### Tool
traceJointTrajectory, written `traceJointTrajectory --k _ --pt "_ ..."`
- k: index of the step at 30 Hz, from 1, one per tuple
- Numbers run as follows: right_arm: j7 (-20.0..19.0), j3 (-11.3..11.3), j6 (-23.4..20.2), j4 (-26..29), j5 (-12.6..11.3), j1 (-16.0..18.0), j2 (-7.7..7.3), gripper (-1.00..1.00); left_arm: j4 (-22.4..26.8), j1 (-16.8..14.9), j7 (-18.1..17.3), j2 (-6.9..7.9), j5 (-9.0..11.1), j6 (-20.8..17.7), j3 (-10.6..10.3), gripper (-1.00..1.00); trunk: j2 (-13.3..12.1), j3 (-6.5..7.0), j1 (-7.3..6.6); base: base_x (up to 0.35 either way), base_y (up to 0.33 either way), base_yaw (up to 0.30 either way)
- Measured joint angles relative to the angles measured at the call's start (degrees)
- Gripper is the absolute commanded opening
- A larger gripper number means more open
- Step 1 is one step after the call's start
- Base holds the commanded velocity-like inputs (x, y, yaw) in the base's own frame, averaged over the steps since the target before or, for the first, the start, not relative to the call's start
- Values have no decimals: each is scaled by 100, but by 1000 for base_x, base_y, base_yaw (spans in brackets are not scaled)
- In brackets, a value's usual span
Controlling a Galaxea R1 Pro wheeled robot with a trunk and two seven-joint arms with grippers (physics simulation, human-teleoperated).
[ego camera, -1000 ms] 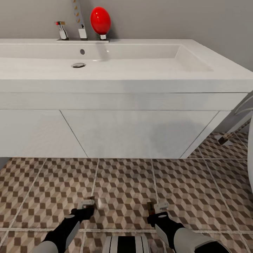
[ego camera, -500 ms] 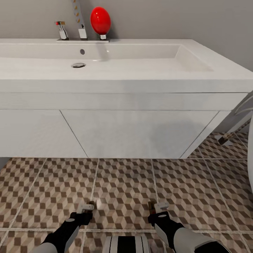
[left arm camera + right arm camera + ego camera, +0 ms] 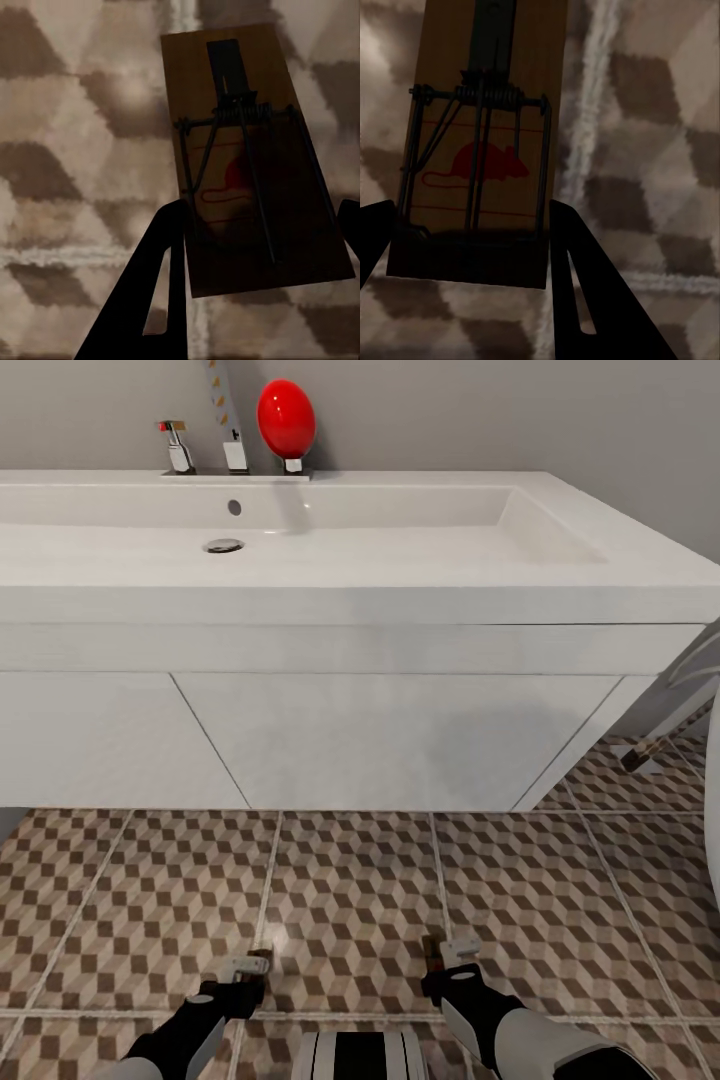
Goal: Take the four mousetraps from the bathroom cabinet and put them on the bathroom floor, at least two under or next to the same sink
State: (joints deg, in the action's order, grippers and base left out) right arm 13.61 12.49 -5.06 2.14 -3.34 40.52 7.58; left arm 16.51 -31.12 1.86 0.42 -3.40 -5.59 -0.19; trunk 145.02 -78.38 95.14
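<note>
My left gripper (image 3: 247,967) hangs low over the bathroom floor (image 3: 350,890), shut on a tan mousetrap (image 3: 262,958). In the left wrist view that mousetrap (image 3: 247,157) sits between the dark fingers (image 3: 154,289), wire spring up, just above the cube-pattern tiles (image 3: 67,150). My right gripper (image 3: 447,952) is shut on a second mousetrap (image 3: 430,948); in the right wrist view this mousetrap (image 3: 487,142) shows a red mouse print, and the gripper (image 3: 472,244) clamps its near end. The white sink (image 3: 400,550) stands straight ahead. The cabinet is out of view.
A white vanity (image 3: 380,740) fills the space under the sink, hanging well above the tiles. A chrome faucet (image 3: 178,448) and a red rounded object (image 3: 286,418) stand at the sink's back. A white curved fixture (image 3: 712,780) and a slanted leg (image 3: 650,745) are at right.
The left gripper with its mousetrap has drawn back toward my base and lower to the floor. The right gripper has sunk only slightly. The camera has not moved.
</note>
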Motion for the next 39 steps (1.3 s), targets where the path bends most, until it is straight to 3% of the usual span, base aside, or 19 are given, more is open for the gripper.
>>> traceJointTrajectory --k 10,21,39 --pt "4 0 148 -202 -312 -3 -7 -100 -57 0 1 3 2 10 5 -100 0 0 0 0 0 0" --pt "6 4 248 -235 -343 -4 -7 -100 20 1 -8 13 3 190 10 -100 0 0 0 0 0 0" --pt "3 9 206 -235 -320 -4 -21 -100 41 5 5 -16 14 179 29 -100 0 0 0 0 0 0"
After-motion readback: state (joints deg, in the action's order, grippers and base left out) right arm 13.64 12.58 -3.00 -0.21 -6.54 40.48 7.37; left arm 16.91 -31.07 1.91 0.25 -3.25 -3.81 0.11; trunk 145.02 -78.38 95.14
